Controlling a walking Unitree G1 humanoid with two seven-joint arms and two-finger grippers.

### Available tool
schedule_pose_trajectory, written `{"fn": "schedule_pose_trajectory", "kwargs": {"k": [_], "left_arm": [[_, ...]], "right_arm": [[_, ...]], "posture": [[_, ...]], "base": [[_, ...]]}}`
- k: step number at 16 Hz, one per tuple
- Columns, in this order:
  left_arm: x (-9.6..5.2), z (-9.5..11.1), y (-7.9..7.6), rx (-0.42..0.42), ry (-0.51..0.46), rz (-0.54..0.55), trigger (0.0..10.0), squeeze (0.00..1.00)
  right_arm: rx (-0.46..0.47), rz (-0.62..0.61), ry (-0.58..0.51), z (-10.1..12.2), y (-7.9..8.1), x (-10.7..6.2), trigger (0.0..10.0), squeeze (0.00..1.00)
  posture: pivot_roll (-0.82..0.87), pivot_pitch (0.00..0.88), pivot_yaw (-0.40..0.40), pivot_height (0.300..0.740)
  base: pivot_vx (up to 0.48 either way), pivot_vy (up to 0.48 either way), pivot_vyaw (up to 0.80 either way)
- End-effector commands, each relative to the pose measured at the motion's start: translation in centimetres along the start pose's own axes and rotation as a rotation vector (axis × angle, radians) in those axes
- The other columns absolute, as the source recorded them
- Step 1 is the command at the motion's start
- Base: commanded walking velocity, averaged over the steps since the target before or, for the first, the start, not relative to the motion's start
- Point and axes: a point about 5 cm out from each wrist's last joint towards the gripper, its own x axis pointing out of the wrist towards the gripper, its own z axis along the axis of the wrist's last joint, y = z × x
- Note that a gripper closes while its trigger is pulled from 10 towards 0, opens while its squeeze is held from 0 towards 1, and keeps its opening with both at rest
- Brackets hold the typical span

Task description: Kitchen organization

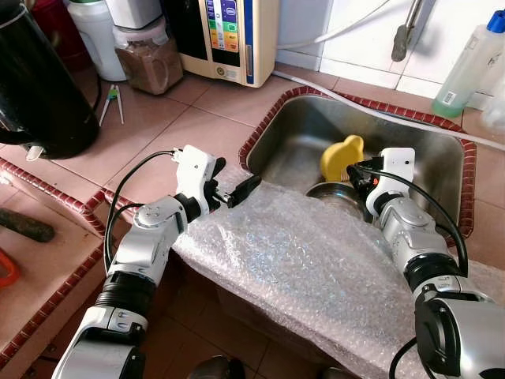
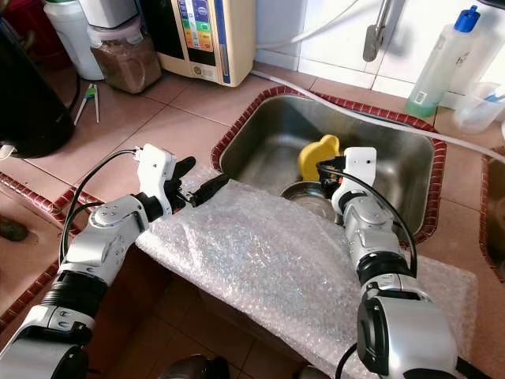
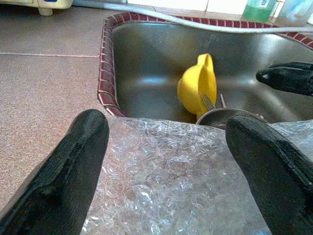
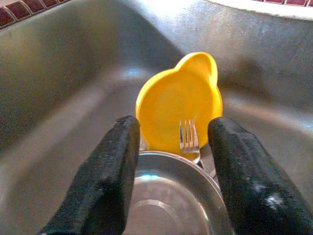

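Two grippers at the sink (image 1: 442, 158), both w/ fingers spread, gripping nothing. Left gripper (image 1: 230, 189) hovers over the near-left sink corner, just above the bubble wrap (image 1: 316, 268) draped over the counter edge (wrap covers the sink's front rim, hangs down toward the floor). Right gripper (image 4: 171, 161) is down inside the sink, fingers either side of a steel bowl (image 4: 171, 200), not clearly touching it. Yellow cup (image 4: 178, 105) lies tipped in the basin just behind the bowl; fork (image 4: 189, 139) stands against it, tines up. Tiled counter (image 1: 181, 126) to the left: black kettle (image 1: 39, 87), jar w/ brown powder (image 1: 150, 59), microwave at the back. Soap bottle (image 1: 469, 59) behind the sink, on the right.
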Motion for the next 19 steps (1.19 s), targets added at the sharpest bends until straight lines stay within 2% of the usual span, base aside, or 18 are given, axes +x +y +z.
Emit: {"fn": "schedule_pose_trajectory", "kwargs": {"k": [1, 5, 6, 7, 8, 15, 16, 17, 19], "left_arm": [[0.0, -0.3, 0.0, -0.001, 0.02, -0.004, 10.0, 1.0], [0.0, -0.3, 0.0, -0.001, 0.02, -0.004, 10.0, 1.0], [0.5, 1.6, 0.7, 0.053, -0.072, 0.139, 10.0, 0.0], [0.7, 4.0, 1.5, 0.087, -0.193, 0.341, 10.0, 0.0], [0.5, 4.4, 1.6, 0.083, -0.216, 0.392, 10.0, 0.0], [0.9, 4.8, 1.0, 0.072, -0.237, 0.435, 10.0, 0.0], [1.0, 4.9, 0.2, 0.078, -0.209, 0.395, 10.0, 0.0], [0.5, 5.3, -0.4, 0.19, -0.205, 0.454, 10.0, 0.0], [0.1, 5.5, -1.3, 0.152, -0.252, 0.403, 10.0, 0.0]], "right_arm": [[0.0, 0.006, 0.011, -0.4, 0.1, -0.1, 10.0, 1.0], [0.0, 0.006, 0.011, -0.4, 0.1, -0.1, 10.0, 1.0], [-0.005, 0.009, -0.135, 1.6, 1.1, 0.0, 10.0, 1.0], [0.01, 0.01, -0.337, 4.6, 2.2, -0.4, 10.0, 1.0], [0.006, 0.01, -0.387, 5.4, 2.5, -0.6, 10.0, 1.0], [0.004, 0.006, -0.421, 6.0, 2.7, -1.3, 10.0, 1.0], [-0.003, 0.005, -0.429, 6.0, 2.5, -1.6, 10.0, 1.0], [-0.023, 0.002, -0.439, 6.0, 2.1, -2.1, 10.0, 1.0], [-0.037, 0.002, -0.453, 6.2, 1.6, -2.7, 10.0, 0.98]], "posture": [[-0.02, 0.102, 0.093, 0.74], [-0.02, 0.102, 0.093, 0.74], [-0.03, 0.094, 0.068, 0.74], [-0.03, 0.094, 0.063, 0.74], [-0.03, 0.093, 0.06, 0.74], [-0.04, 0.094, 0.059, 0.74], [-0.04, 0.096, 0.06, 0.74], [-0.04, 0.097, 0.062, 0.74], [-0.04, 0.097, 0.062, 0.74]], "base": [[0.0, 0.0, 0.0], [0.0, 0.0, 0.0], [0.0, 0.0, 0.0], [0.0, 0.0, 0.0], [0.0, 0.0, 0.0], [0.0, 0.0, 0.0], [0.0, 0.0, 0.0], [0.0, 0.0, 0.0], [0.0, 0.0, 0.0]]}}
